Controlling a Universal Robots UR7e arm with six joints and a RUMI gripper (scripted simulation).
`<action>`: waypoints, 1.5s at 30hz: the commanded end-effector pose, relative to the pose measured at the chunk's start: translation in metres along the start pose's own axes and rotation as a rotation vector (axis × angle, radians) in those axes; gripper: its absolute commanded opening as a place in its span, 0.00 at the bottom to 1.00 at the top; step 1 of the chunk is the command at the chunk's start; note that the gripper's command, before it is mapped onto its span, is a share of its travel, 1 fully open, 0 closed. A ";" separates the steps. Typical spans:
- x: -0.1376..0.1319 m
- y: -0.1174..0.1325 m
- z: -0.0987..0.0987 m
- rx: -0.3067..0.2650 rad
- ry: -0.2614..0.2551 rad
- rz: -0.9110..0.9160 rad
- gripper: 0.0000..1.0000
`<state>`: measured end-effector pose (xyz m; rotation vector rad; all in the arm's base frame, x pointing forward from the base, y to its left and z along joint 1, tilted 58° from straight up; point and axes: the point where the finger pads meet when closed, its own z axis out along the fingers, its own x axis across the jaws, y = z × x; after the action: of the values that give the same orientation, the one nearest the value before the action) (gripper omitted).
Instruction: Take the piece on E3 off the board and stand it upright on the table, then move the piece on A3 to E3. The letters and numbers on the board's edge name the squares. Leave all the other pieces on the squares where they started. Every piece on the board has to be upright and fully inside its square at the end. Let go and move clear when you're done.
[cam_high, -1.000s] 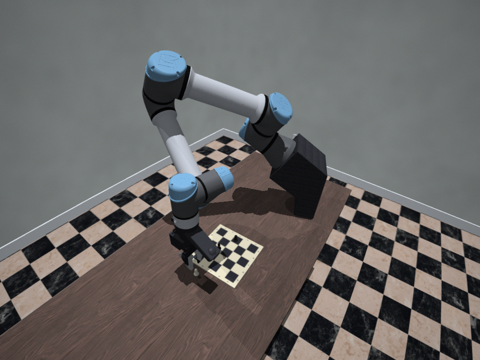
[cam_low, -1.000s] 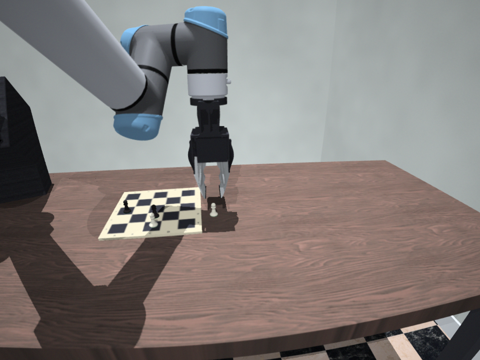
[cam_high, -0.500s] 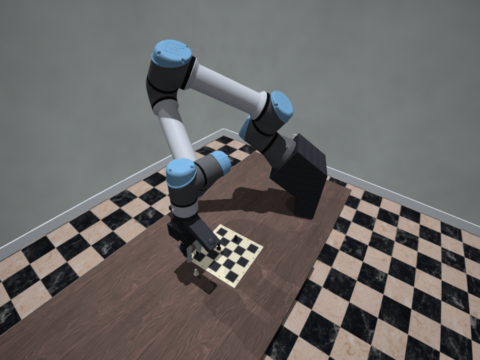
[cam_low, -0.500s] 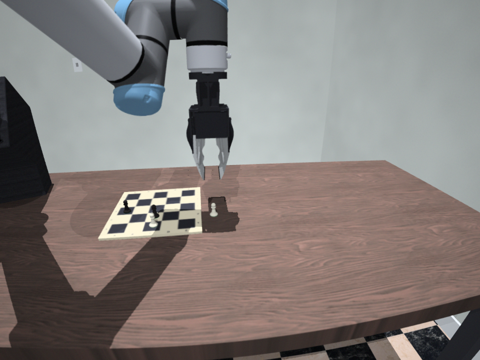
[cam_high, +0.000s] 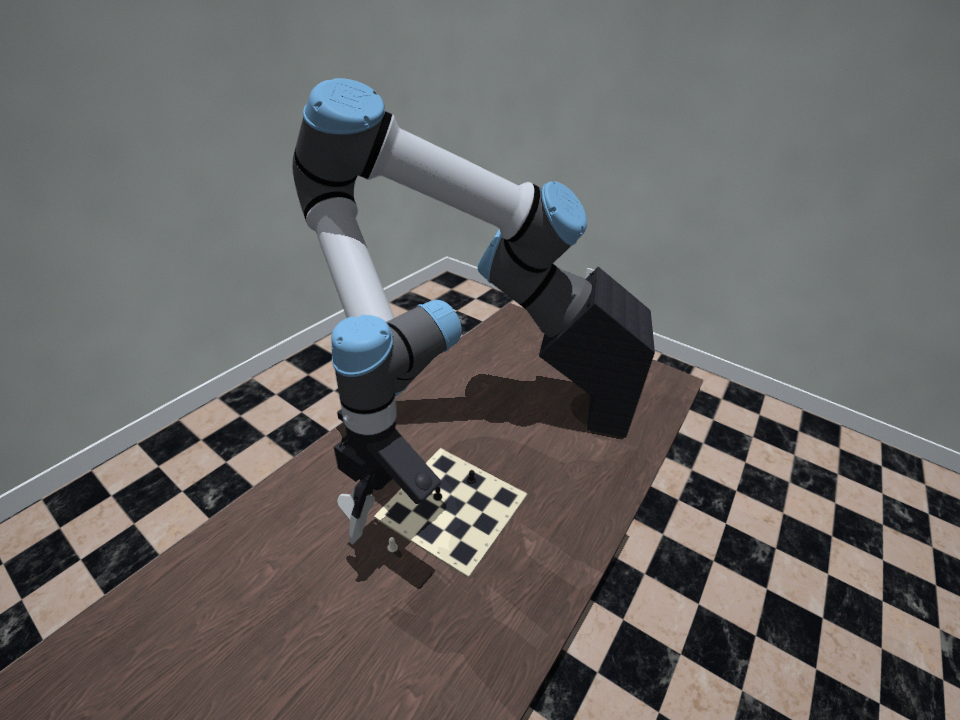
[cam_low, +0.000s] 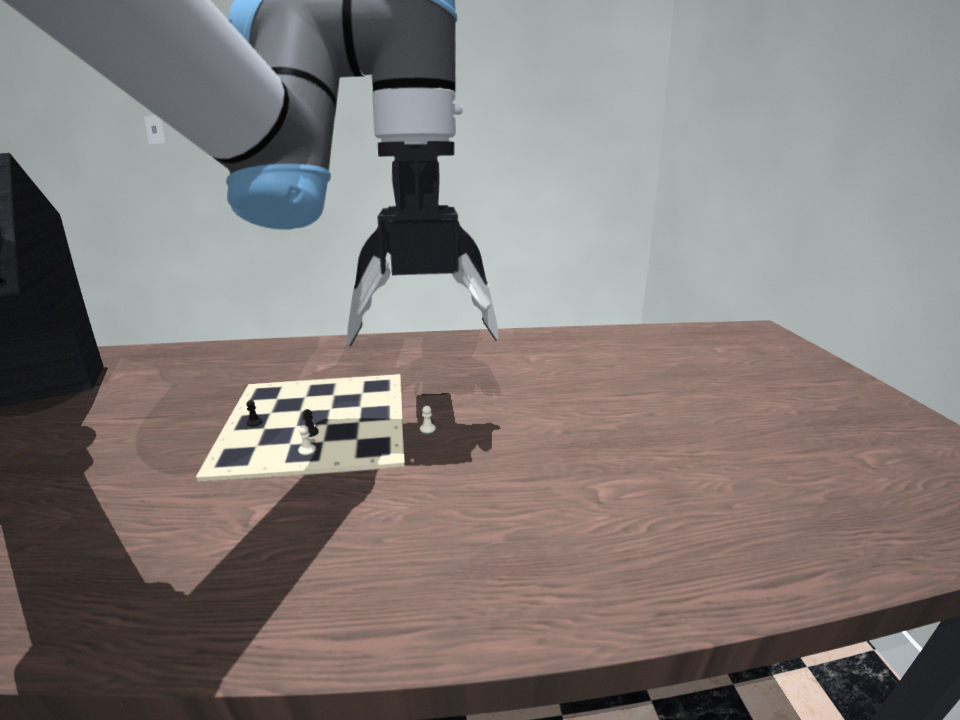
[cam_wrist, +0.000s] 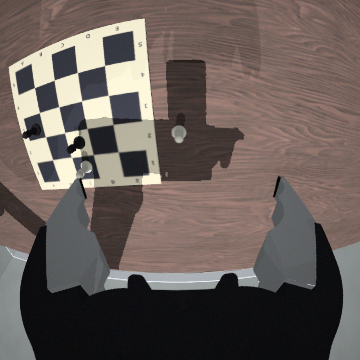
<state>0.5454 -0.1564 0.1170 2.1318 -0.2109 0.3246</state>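
Hovering claw: we see the gripper (cam_low: 422, 334) raised well above the table (cam_low: 620, 480), its two fingers spread wide with nothing between them.
Fingers: in the wrist view one grey finger (cam_wrist: 75, 240) sits low at the left and its mate low at the right, with bare wood between.
Removed piece: we note a white pawn (cam_low: 426, 419) standing upright on the wood just beside the board's right edge, apart from it, inside the gripper's dark shadow.
Same pawn, other views: it shows off the board's near-left corner from the top camera (cam_high: 393, 545) and beside the numbered edge in the wrist view (cam_wrist: 178, 133).
Board: we place the chessboard (cam_low: 232, 463) toward the table's far left part, nearer the black arm base (cam_low: 38, 310) than the right-hand edge.
Pieces on board: we count a white pawn on the board (cam_low: 307, 441) near the front row, a black pawn (cam_low: 309, 422) just behind it, and another black piece (cam_low: 252, 413) further left.
Squares: we cannot read which lettered squares these occupy.
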 end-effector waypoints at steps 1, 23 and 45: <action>0.000 0.000 0.000 0.000 0.001 0.000 1.00; -0.083 -0.025 0.008 0.000 0.001 0.286 1.00; -0.213 -0.023 -0.002 0.000 0.001 0.718 1.00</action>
<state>0.3535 -0.1374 0.0339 1.9963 -0.9685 0.7157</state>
